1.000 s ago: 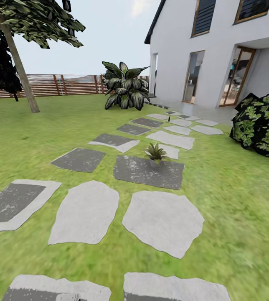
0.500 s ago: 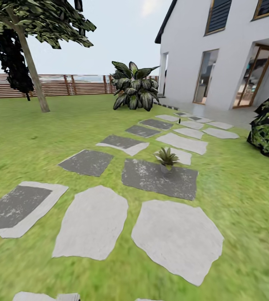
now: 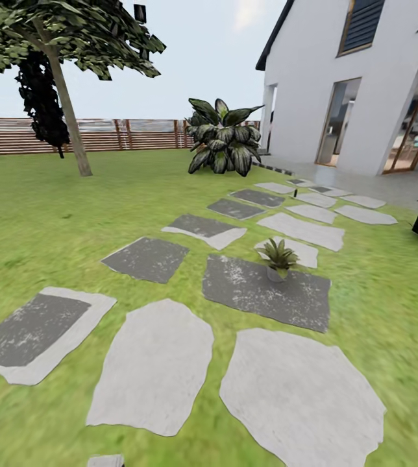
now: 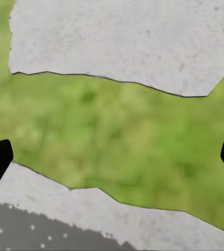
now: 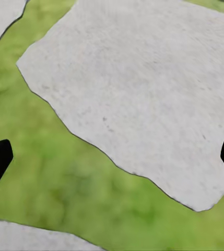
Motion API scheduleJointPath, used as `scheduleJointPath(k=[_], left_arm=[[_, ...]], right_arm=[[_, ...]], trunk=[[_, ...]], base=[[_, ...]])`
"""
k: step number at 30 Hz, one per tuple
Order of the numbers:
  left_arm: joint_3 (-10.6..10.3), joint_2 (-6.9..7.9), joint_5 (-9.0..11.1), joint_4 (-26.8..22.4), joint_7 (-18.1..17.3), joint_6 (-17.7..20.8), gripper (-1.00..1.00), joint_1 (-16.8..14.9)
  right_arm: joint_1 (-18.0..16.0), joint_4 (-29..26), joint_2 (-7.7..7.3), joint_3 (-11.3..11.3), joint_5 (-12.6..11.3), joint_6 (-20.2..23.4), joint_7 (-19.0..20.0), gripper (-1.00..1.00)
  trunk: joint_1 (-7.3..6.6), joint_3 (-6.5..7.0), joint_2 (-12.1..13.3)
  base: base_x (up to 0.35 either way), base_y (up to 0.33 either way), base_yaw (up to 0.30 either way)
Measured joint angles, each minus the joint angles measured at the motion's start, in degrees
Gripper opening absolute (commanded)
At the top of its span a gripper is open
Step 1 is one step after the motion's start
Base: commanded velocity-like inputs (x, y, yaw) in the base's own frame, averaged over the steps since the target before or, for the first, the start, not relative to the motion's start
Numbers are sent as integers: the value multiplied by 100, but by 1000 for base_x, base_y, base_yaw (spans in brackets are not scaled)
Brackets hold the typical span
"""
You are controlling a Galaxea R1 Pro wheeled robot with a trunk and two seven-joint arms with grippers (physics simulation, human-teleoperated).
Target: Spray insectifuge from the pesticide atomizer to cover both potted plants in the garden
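Outdoors, green lawn [image 3: 53, 214], grey stepping stones [image 3: 150, 370], both pincers [image 4: 112, 157] [image 5: 112, 157] spread wide, empty.

Head camera faces forward across lawn [image 3: 53, 214] toward fence [image 3: 14, 135]; both wrist cameras look down, close, at stepping stones [image 5: 143, 94] and grass.

I'm rolling through a home garden: green lawn [image 3: 47, 214] lying all around, grey stepping stones [image 3: 264, 292] running toward a white house [image 3: 339, 97] with glass doors [image 3: 335, 123]. A brown slatted fence [image 3: 124, 134] is closing off the back, with a tree [image 3: 60, 71] standing in front of it. A big dark-leaved shrub [image 3: 225, 139] is growing near the house corner. My wrist cameras are looking down on grass and stone.
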Motion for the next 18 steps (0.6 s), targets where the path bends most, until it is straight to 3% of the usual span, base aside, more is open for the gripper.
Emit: scheduleJointPath(k=[18], left_arm=[[0,2,0,0,0,2,100,5]], right_arm=[[0,0,0,0,0,-1,0,100]], trunk=[[0,0,0]], base=[[335,116,0]])
